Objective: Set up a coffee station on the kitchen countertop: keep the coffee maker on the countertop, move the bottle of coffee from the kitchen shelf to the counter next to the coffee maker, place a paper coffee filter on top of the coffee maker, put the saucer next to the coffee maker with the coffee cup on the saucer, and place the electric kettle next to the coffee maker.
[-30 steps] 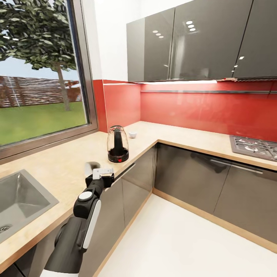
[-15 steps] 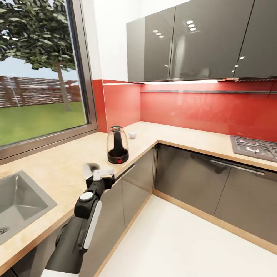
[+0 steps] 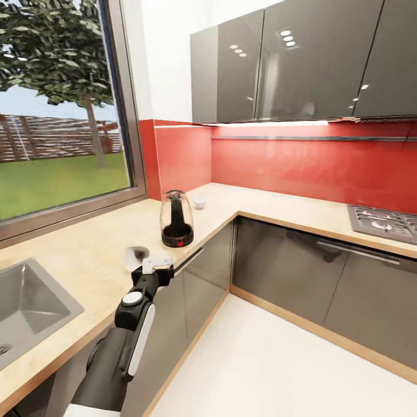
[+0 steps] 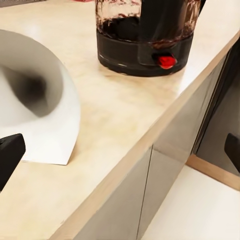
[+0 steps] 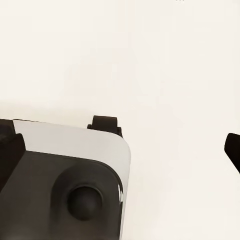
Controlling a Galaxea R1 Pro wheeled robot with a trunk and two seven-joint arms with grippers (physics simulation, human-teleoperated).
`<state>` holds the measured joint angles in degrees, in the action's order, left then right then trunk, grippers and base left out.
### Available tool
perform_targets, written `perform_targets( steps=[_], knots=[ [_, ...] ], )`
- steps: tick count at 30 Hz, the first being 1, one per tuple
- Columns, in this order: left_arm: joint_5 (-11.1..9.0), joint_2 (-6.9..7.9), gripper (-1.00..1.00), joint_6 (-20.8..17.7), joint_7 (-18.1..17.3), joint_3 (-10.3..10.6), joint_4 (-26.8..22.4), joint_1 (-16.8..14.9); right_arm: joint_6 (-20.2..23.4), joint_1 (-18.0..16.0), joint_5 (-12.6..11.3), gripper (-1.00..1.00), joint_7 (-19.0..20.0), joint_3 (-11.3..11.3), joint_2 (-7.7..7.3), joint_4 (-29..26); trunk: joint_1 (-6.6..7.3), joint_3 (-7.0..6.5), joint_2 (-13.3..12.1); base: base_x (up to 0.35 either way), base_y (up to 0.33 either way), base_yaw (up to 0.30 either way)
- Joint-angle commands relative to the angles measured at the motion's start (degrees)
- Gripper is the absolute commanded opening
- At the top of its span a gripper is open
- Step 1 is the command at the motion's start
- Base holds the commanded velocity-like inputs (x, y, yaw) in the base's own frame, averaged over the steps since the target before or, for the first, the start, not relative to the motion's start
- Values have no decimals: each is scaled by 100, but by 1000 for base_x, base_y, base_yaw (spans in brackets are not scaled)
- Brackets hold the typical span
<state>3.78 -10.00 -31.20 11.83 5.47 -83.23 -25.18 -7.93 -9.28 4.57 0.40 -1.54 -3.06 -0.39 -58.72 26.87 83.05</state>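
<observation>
With the left gripper [image 4: 120, 155] open beside the paper coffee filter, the kettle [image 3: 176, 219] and cup [image 3: 199, 202] stand apart on the countertop [image 3: 87, 255]; station unassembled; right gripper's state undeterminable.

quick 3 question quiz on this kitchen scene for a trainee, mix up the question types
1. True or false: the rounded clear glass kettle with a black base lies on its side.
2. Where is the tiny white cup? A) on the light wood countertop, beyond the kettle; B) on top of the kettle; C) on the white floor.
3. Fill in: the switch on the kettle's base is coloured ____.

Key: 1 false, it stands upright. 2 A. 3 red.
</observation>
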Motion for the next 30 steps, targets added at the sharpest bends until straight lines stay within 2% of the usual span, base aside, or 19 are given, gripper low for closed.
perform_targets(
  steps=[1,30],
  knots=[
    [38,0,100,-33,12,7,-6,-4,-16,-4,44,100,4,-10,-2,4,-1,6,3,143,0,0],
    [35,0,100,-31,4,2,-18,-4,-16,2,44,100,4,-6,-1,193,-1,6,3,42,30,0]
  ],
)
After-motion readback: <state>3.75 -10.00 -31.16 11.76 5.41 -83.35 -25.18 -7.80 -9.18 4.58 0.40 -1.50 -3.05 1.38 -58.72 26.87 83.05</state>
